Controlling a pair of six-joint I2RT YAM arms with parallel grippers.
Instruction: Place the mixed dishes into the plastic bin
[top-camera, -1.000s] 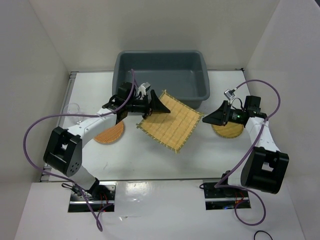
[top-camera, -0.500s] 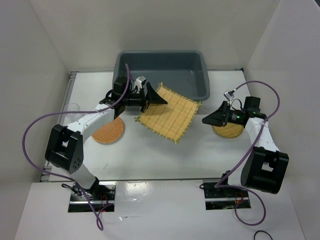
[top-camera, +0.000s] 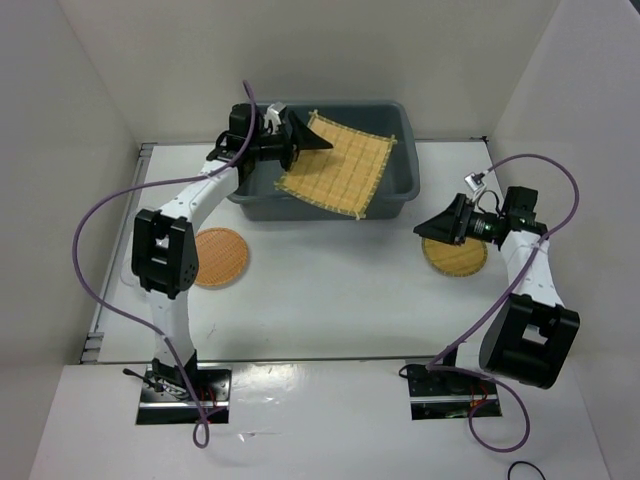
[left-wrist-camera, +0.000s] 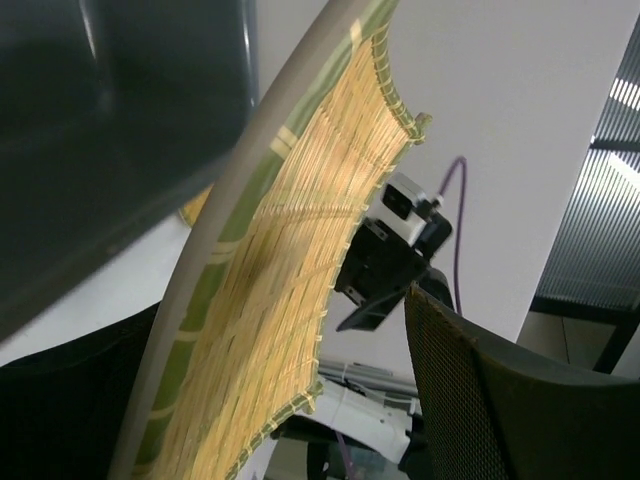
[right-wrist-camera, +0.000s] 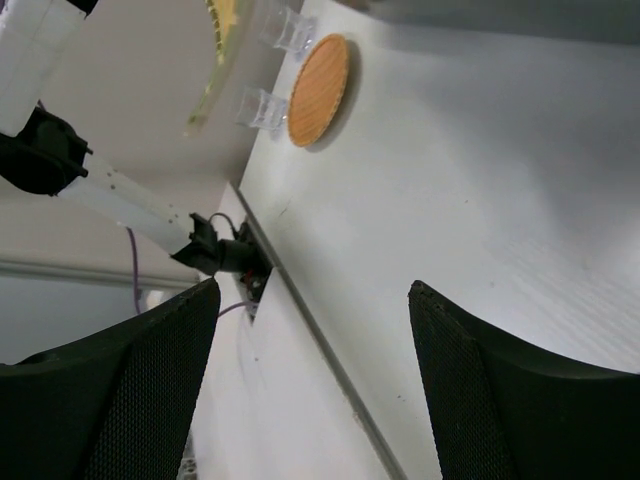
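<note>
The yellow woven mat (top-camera: 340, 165) hangs tilted over the dark grey-blue plastic bin (top-camera: 403, 125). Its near edge overhangs the bin's front wall. My left gripper (top-camera: 310, 140) is at the mat's left edge. In the left wrist view the mat (left-wrist-camera: 290, 280) lies against one finger, and the other finger (left-wrist-camera: 470, 380) stands well apart from it, jaws open. My right gripper (top-camera: 428, 228) is open and empty, just left of the tan woven plate (top-camera: 458, 258). The orange woven plate (top-camera: 218, 257) lies on the table at the left. Two clear cups (right-wrist-camera: 260, 105) stand beside it in the right wrist view.
White walls enclose the table on the left, back and right. The bin sits against the back wall. My left arm (top-camera: 190, 205) stretches from the near edge up to the bin, passing over the orange plate's left side.
My left arm has lifted the mat off the table and carried it back over the bin. My right gripper has opened a little wider and shifted slightly right.
</note>
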